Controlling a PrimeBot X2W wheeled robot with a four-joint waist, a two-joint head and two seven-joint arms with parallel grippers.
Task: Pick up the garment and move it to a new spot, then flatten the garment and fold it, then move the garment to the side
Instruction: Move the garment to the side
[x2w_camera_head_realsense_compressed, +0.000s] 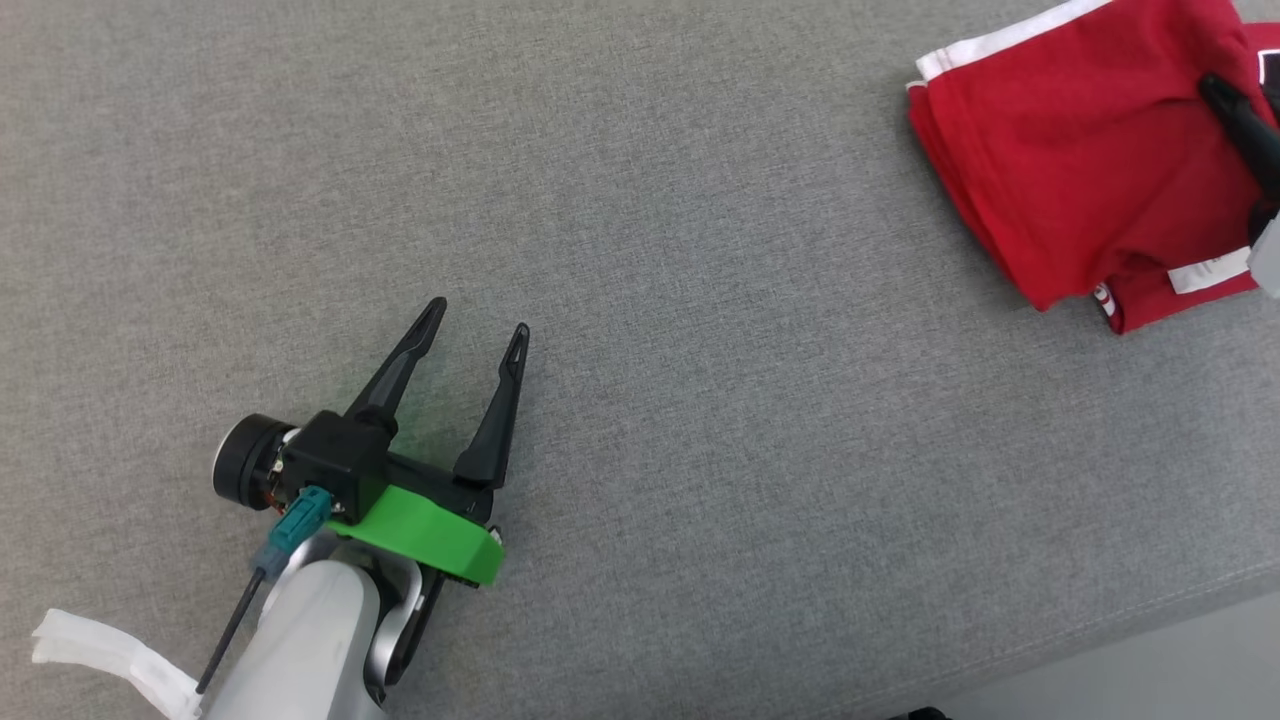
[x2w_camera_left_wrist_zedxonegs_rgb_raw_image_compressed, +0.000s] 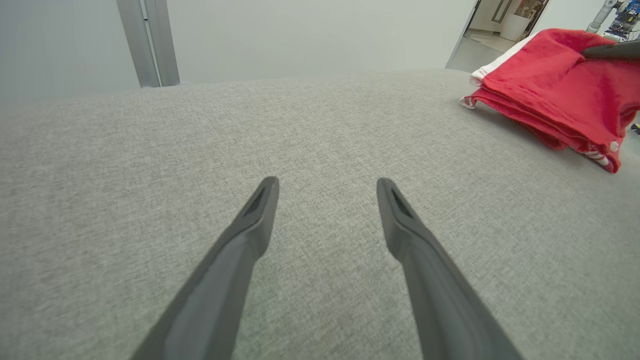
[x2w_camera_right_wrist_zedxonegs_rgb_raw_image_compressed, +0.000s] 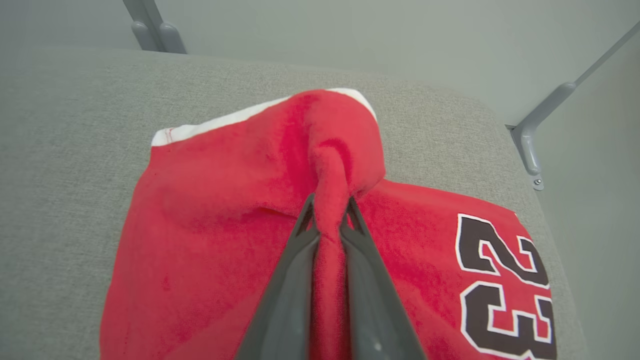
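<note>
The left hand (x2w_camera_head_realsense_compressed: 478, 317) hovers over the grey bench (x2w_camera_head_realsense_compressed: 720, 300), fingers spread wide and empty. Far to the right, near the bench's corner, lies the folded red garment (x2w_camera_head_realsense_compressed: 1060, 160). The right hand (x2w_camera_right_wrist_zedxonegs_rgb_raw_image_compressed: 330, 204) is pinched tight on a raised ridge of its cloth.

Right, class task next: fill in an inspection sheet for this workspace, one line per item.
Surface: grey fabric surface, smooth.
Job's things: red jersey, white trim, number 23, folded, at the surface's right end.
Clutter: nothing seen.
Grippers: left gripper open over bare fabric; right gripper shut on a fold of the jersey.
Cables: thin black cable from a teal connector at the left wrist.
Surroundings: pale wall, grey metal posts.
</note>
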